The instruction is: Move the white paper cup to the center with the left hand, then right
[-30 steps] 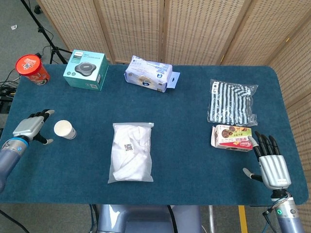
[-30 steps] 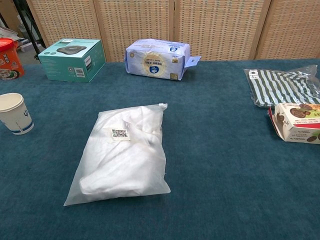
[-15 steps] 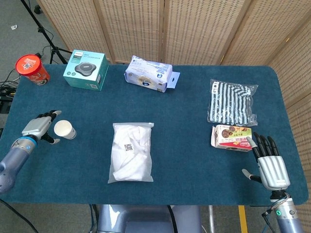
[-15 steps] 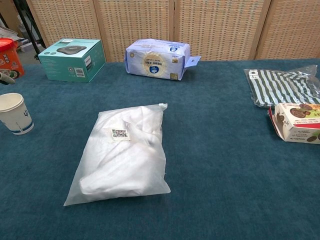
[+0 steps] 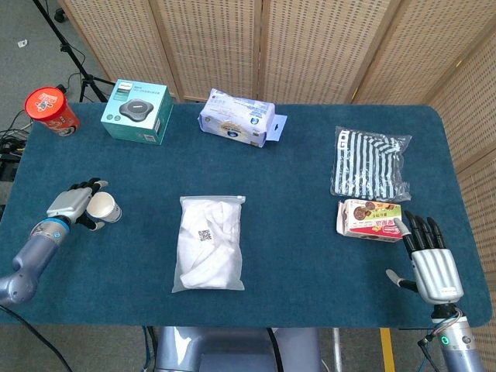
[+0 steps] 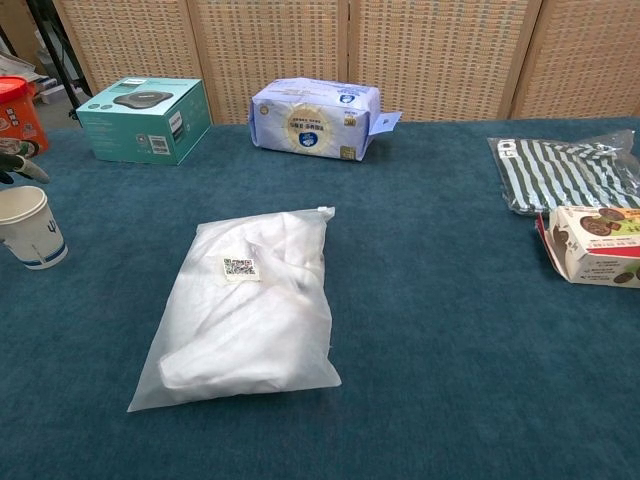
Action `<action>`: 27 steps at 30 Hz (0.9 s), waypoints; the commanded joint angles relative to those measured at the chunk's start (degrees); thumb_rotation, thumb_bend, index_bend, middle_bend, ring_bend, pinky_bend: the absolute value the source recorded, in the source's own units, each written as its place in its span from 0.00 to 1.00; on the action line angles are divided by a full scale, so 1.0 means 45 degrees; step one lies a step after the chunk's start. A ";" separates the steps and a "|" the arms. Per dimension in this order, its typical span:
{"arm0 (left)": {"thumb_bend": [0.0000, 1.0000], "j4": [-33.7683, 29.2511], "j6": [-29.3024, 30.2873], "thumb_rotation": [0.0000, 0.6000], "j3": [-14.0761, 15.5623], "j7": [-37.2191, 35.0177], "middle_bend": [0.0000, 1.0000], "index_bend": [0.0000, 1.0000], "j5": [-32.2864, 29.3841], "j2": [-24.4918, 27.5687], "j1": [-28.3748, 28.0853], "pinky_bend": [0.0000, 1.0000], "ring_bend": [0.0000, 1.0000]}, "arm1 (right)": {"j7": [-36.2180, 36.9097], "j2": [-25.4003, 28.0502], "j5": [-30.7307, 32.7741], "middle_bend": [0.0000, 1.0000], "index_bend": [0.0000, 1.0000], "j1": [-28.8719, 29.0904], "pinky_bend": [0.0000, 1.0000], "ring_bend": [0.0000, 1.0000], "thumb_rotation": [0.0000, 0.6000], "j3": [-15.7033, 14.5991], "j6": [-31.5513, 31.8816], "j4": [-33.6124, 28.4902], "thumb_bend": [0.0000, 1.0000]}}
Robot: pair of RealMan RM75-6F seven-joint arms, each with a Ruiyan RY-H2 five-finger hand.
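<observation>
The white paper cup (image 5: pixel 103 208) stands upright on the blue desk (image 5: pixel 310 256) at about 9 o'clock, near the left edge and well apart from the centre. The left hand (image 5: pixel 74 203) is just beside the cup on its outer side, with its fingers (image 6: pixel 22 163) apart and reaching around the rim; I cannot tell if they touch the wall, and nothing is held yet. The right hand (image 5: pixel 431 260) rests at about 4 o'clock with fingers spread and empty, near the snack box (image 5: pixel 370 219). The step in hand seems to be closing on the cup. To do it well, the fingers should wrap the middle of the cup wall, not the rim, because thin paper bends easily and the cup can tip. The squeeze should be soft, only enough to lift. The centre of the desk is taken by the clear bag of white cloth (image 5: pixel 209 242), so the cup needs to be carried above it or put down just beside it, at a place where the right hand can reach afterwards without pushing the bag.
</observation>
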 commanded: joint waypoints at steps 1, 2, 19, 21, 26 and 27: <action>0.25 0.0035 0.0068 1.00 0.0068 0.0019 0.00 0.17 -0.0025 -0.0029 -0.0028 0.00 0.00 | 0.0002 -0.0005 0.0014 0.00 0.00 0.0001 0.00 0.00 1.00 0.0005 -0.0007 -0.0003 0.13; 0.25 0.0034 0.0087 1.00 0.0084 0.0024 0.00 0.18 -0.0032 -0.0032 -0.0032 0.00 0.00 | 0.0000 -0.0007 0.0015 0.00 0.00 0.0001 0.00 0.00 1.00 0.0006 -0.0007 -0.0003 0.13; 0.28 -0.0010 0.0182 1.00 0.0445 0.0168 0.00 0.23 -0.0220 0.0130 -0.0179 0.00 0.00 | 0.0004 -0.0027 -0.0020 0.00 0.00 0.0016 0.00 0.00 1.00 -0.0008 -0.0019 -0.0007 0.13; 0.33 0.0023 0.0151 1.00 0.0488 0.0205 0.00 0.23 -0.0273 0.0114 -0.0221 0.00 0.00 | 0.0012 -0.0026 -0.0019 0.00 0.00 0.0016 0.00 0.00 1.00 -0.0006 -0.0017 -0.0002 0.13; 0.43 0.0069 0.0175 1.00 0.0557 0.0245 0.00 0.25 -0.0370 0.0052 -0.0277 0.00 0.00 | 0.0033 -0.0021 -0.0021 0.00 0.00 0.0018 0.00 0.00 1.00 -0.0003 -0.0016 -0.0001 0.13; 0.43 0.0091 0.0189 1.00 0.0561 0.0240 0.00 0.26 -0.0406 0.0024 -0.0287 0.00 0.00 | 0.0038 -0.0021 -0.0025 0.00 0.00 0.0018 0.00 0.00 1.00 -0.0006 -0.0016 -0.0004 0.13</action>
